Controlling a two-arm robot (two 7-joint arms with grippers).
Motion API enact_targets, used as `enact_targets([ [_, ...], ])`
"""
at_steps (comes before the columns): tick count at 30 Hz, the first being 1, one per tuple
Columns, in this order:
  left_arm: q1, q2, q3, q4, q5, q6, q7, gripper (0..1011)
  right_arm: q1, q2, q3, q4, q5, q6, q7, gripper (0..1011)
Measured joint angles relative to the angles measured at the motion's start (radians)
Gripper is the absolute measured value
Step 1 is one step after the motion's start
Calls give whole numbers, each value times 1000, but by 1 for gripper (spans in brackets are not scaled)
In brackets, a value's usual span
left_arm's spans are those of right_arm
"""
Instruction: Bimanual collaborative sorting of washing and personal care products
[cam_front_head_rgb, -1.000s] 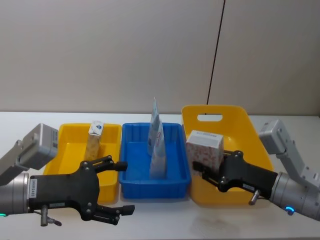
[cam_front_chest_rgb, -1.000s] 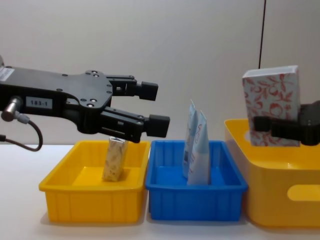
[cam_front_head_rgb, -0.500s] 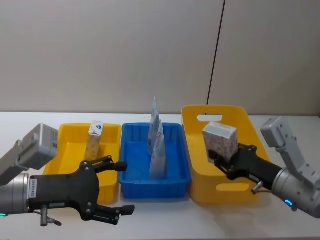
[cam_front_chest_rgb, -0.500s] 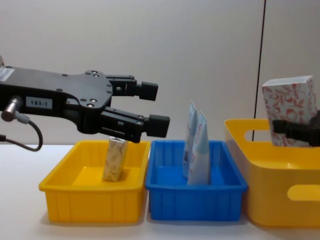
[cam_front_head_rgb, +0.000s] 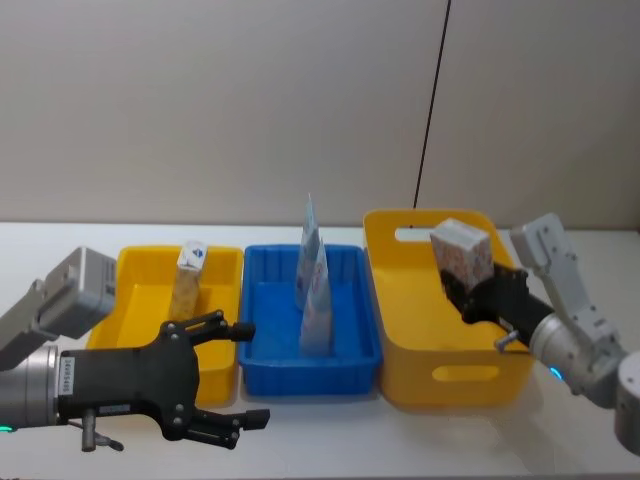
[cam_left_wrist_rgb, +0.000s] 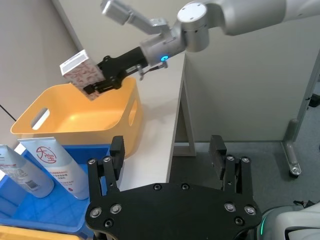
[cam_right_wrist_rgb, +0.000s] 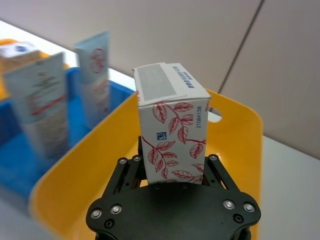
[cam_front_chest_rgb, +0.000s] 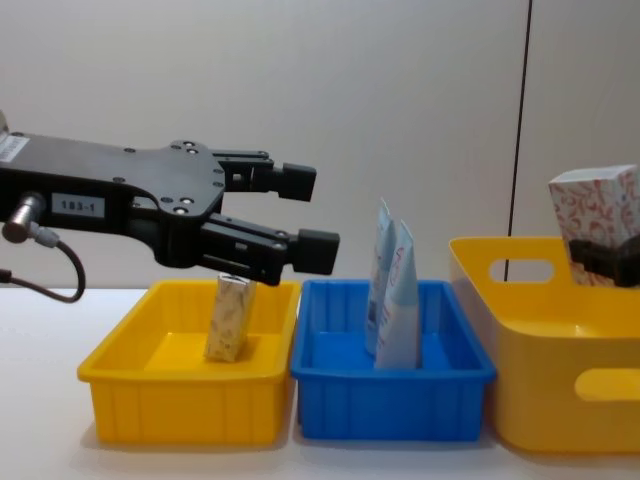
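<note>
Clamping the floral carton over the large yellow bin, right tool.

You have soft, even light from overhead in every view, fairly bright and free of hard glare. On the table you see only faint shadows under the blue bin and the large yellow bin. The left gripper shows a dull sheen on its black shell; the white carton is lit evenly on its printed sides.
</note>
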Motion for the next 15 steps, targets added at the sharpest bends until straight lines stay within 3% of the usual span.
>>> enact_targets([
  [8, 0, 0, 0, 0, 0, 0, 0, 1001, 140, -100, -20, 246, -69, -73, -65, 371],
  [15, 0, 0, 0, 0, 0, 0, 0, 1001, 234, -168, -36, 416, -108, -128, -89, 371],
])
